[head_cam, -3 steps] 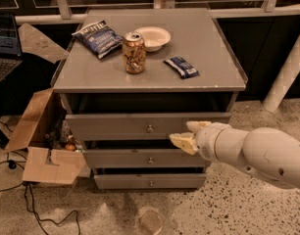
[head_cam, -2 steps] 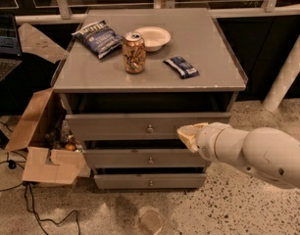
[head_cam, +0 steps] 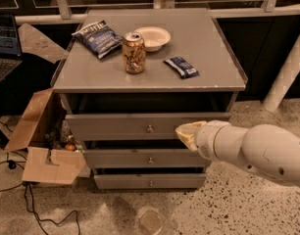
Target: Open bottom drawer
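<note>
The grey cabinet [head_cam: 81, 82] has three drawer fronts stacked. The bottom drawer [head_cam: 120, 181] is the slimmest and narrowest, near the floor, with a small round metal knob [head_cam: 151, 183]; it sits pushed in. My gripper [head_cam: 187, 133], pale and at the end of a thick white arm [head_cam: 258, 153] coming in from the right, hovers in front of the right part of the top drawer [head_cam: 106, 126]. It is well above and to the right of the bottom drawer's knob and touches no knob.
The middle drawer [head_cam: 115, 158] lies between them. A chip bag [head_cam: 97, 37], a can [head_cam: 134, 53], a white bowl [head_cam: 152, 37] and a blue packet [head_cam: 181, 66] lie on top. An open cardboard box [head_cam: 39, 146], cables [head_cam: 27, 199] and a laptop [head_cam: 3, 48] are at left; a white post [head_cam: 287, 72] at right.
My gripper has closed and barely moved, staying in front of the right part of the top drawer. The drawers have not moved.
</note>
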`<state>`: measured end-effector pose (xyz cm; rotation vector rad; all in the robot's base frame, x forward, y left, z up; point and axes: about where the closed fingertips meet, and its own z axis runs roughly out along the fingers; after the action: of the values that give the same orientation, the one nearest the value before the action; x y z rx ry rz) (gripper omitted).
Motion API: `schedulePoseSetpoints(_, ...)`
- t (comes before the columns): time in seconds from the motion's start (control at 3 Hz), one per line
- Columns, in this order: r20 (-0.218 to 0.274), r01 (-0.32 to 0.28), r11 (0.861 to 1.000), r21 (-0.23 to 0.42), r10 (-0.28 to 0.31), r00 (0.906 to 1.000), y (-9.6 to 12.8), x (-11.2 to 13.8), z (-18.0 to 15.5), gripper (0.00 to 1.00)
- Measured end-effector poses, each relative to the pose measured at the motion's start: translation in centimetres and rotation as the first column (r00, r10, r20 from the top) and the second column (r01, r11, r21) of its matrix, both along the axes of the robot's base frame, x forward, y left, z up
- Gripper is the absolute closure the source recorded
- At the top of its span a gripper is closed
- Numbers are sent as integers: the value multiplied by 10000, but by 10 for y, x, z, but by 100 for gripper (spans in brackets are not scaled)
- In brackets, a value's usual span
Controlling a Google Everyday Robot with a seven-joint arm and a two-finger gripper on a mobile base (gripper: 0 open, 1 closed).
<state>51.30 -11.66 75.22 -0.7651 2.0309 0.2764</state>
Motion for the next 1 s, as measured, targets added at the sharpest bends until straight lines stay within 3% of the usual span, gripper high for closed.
schedulePoseSetpoints(0.33,43,-643,9979,84,643,9979,20,1,-5,100)
schedulePoseSetpoints(0.67,-310,-1182,9894,840,1211,9922,44,12,-43,100)
schedulePoseSetpoints(1.0,-825,-834,9786,1882,1003,9915,55,17,-103,100)
